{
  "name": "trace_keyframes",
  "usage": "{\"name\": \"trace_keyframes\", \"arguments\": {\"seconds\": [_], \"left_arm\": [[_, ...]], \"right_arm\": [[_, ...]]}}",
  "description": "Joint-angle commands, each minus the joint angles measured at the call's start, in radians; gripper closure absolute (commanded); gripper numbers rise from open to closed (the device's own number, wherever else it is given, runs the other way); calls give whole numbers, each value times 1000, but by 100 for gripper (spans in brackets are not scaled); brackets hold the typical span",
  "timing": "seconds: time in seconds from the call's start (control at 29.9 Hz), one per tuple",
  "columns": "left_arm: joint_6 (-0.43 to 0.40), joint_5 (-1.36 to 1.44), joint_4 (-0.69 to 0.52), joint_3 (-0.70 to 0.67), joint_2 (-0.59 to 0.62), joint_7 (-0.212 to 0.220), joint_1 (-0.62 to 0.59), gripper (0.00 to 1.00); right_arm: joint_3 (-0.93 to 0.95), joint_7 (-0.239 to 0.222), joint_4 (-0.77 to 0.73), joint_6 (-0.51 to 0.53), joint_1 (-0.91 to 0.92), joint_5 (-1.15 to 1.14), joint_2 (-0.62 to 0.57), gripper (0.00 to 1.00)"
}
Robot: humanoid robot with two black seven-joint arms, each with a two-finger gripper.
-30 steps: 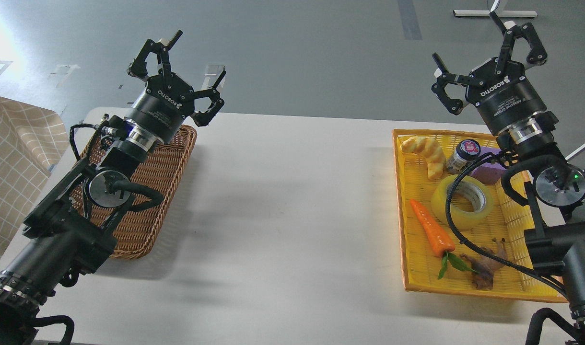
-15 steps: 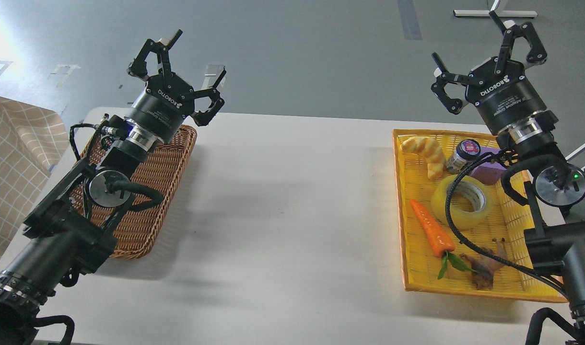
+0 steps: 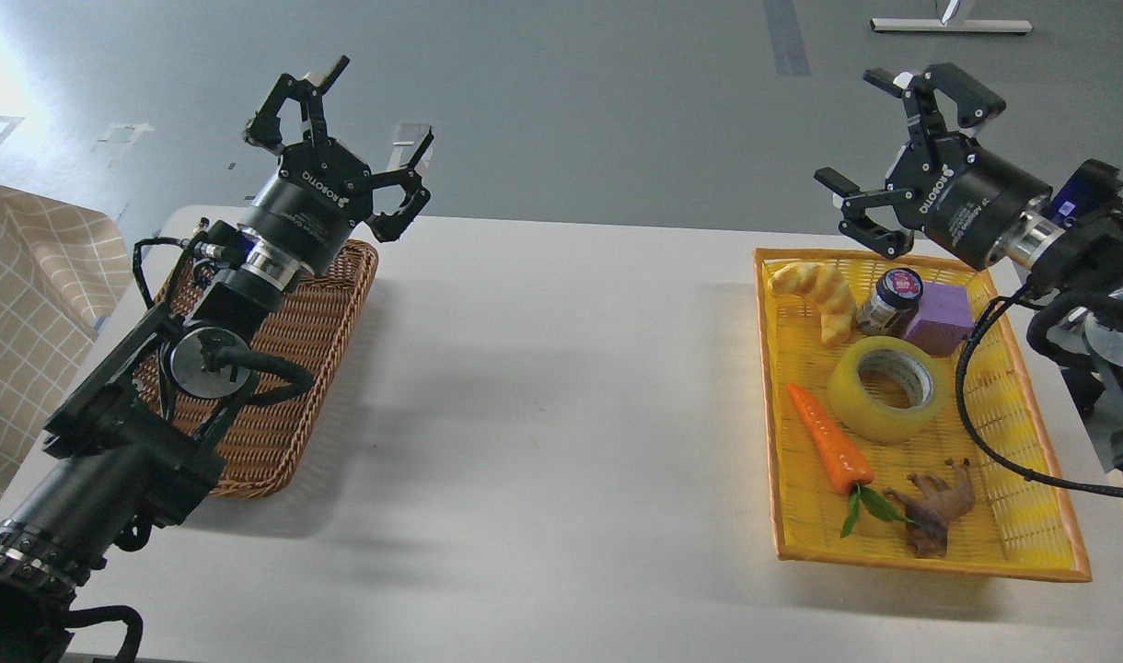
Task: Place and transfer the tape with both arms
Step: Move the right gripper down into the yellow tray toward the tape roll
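Observation:
The tape [image 3: 886, 388], a wide yellow translucent roll with a grey-white core, lies flat in the middle of the yellow tray [image 3: 771, 405] at the right. My right gripper [image 3: 879, 138] is open and empty, held above the tray's far edge, well above and behind the tape. My left gripper [image 3: 345, 138] is open and empty, raised over the far end of the brown wicker basket [image 3: 276, 405] at the left.
In the tray with the tape lie a croissant [image 3: 815, 287], a small dark jar [image 3: 890, 299], a purple block [image 3: 938, 318], a toy carrot [image 3: 828, 451] and a brown ginger root [image 3: 939, 511]. A checked cloth [image 3: 28, 304] hangs at the far left. The white table [image 3: 561, 387] spans between basket and tray.
My right arm has swung to the right and turned, so its gripper now points left above the tray's far edge and the tape is uncovered. The left arm has not moved.

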Motion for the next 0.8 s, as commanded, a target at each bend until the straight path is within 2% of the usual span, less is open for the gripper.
{"name": "trace_keyframes", "arguments": {"seconds": [0.0, 0.17, 0.4, 0.67, 0.77], "left_arm": [[0, 2, -3, -1, 2, 0, 2, 2], [0, 0, -7, -7, 13, 0, 0, 2], [0, 0, -9, -18, 22, 0, 0, 2], [0, 0, -10, -18, 20, 0, 2, 2], [0, 0, -12, -20, 20, 0, 2, 2]], "right_arm": [[-117, 0, 5, 0, 74, -62, -86, 0], [-271, -6, 15, 0, 176, -245, -180, 0], [-370, -20, 103, 0, 196, -544, -250, 0], [-471, -28, 161, 0, 195, -663, -306, 0], [-500, -60, 160, 0, 192, -734, -309, 0]]}}
